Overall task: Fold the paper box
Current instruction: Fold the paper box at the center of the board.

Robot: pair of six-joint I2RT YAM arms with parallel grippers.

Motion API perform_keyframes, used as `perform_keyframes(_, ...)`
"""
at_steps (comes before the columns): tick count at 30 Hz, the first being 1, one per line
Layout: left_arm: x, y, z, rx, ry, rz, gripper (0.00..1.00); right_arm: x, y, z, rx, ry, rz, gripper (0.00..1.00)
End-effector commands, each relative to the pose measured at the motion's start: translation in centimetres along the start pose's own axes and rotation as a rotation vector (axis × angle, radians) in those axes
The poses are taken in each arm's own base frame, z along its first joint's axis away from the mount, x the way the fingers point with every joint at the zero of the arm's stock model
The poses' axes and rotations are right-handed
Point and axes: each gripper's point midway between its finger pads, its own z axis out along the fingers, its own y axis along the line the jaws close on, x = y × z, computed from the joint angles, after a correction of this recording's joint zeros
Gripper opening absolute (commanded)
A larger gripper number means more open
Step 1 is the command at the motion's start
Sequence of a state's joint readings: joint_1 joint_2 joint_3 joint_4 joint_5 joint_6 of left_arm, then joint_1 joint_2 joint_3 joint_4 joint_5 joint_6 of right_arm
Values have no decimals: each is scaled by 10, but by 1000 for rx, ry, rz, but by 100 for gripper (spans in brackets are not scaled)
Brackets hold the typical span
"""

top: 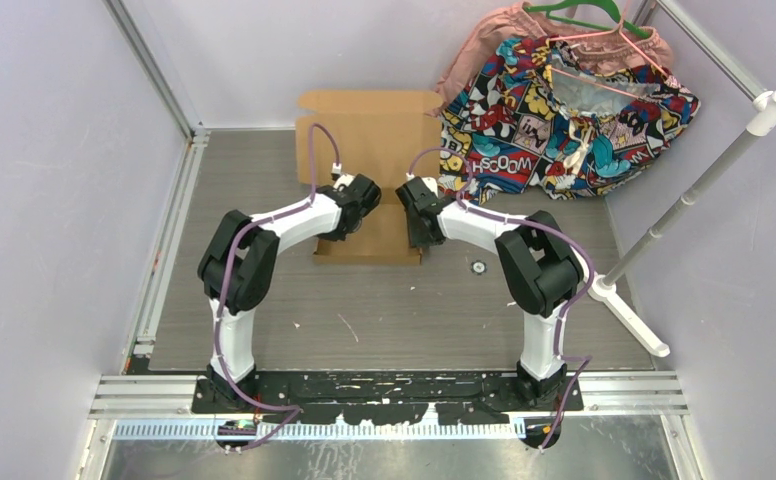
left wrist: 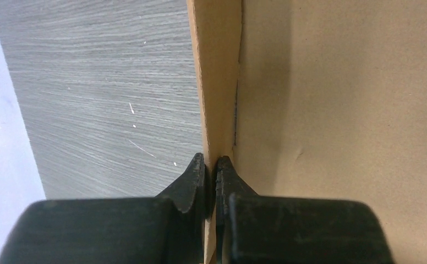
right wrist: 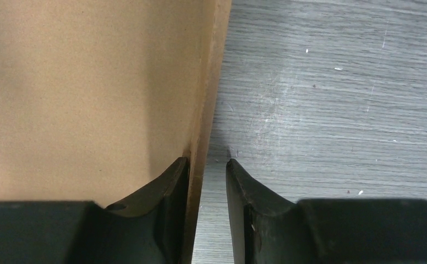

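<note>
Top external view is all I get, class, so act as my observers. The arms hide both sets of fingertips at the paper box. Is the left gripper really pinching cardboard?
Observer: Yes. The left gripper is shut on the paper box, on its raised left wall, one finger each side.
Operator: And the right gripper?
Observer: The right gripper straddles the right wall with jaws open: its inner finger lies against the cardboard, and its outer finger stands clear over the table.
Operator: Anything at the left fold?
Observer: A short slit runs along the crease beside the pinched wall.
</note>
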State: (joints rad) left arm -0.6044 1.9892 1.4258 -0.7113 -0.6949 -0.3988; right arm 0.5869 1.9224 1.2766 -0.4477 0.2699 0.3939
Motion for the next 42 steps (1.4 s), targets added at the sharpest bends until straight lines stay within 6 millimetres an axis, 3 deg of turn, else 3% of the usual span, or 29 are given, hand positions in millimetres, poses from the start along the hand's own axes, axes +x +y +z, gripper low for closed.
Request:
perform_keyframes(1, 7, 28, 11, -195, 22, 129, 0, -21, -15, -5, 48, -40, -6, 36)
perform_keyframes(7, 3, 26, 4, -165, 8, 110, 1, -20, -16, -5, 50, -36, -7, 36)
perform_keyframes(12, -4, 24, -4, -82, -2, 68, 18, -17, -18, -4, 53, -26, -8, 36)
perform_keyframes(18, -6, 29, -8, -24, 2, 16, 31, -15, -18, -4, 51, -20, -7, 36)
perform_keyframes(28, 2, 28, -11, 106, 27, -75, 35, -10, -20, -7, 54, -12, -4, 36)
perform_keyframes(37, -10, 27, -29, 205, -7, -136, 36, -11, -19, -12, 43, -15, 11, 39)
perform_keyframes(42, -4, 20, -33, 255, 33, -122, 37, -10, -21, -12, 48, -12, 11, 39)
